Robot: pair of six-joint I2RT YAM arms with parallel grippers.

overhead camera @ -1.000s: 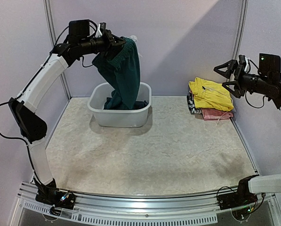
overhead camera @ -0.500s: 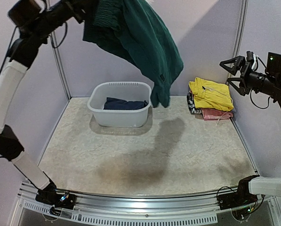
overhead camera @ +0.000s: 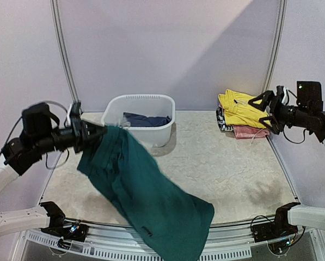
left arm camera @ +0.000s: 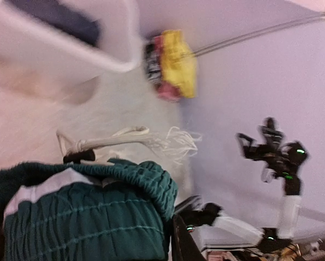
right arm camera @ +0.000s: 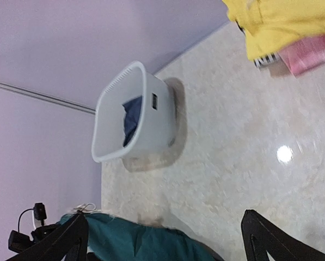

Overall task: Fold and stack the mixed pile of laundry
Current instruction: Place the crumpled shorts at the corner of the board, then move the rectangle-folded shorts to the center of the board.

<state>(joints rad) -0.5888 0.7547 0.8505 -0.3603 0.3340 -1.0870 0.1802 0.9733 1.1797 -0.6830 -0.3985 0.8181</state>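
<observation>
Left claw [overhead camera: 98, 136] grips the teal shorts [overhead camera: 146, 201] — swung down from overhead, now trailing low; right claw [overhead camera: 260, 110] wide open.

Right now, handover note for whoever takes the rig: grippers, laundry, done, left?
Left gripper: jaws shut on the waistband of the teal shorts, which hang unfolded over the front left of the table.
Right gripper: jaws open, empty, beside the stack at back right.
Done: folded stack, yellow on top, pink below.
Left: lay the shorts flat, fold, stack; then the navy garment in the tub.
</observation>
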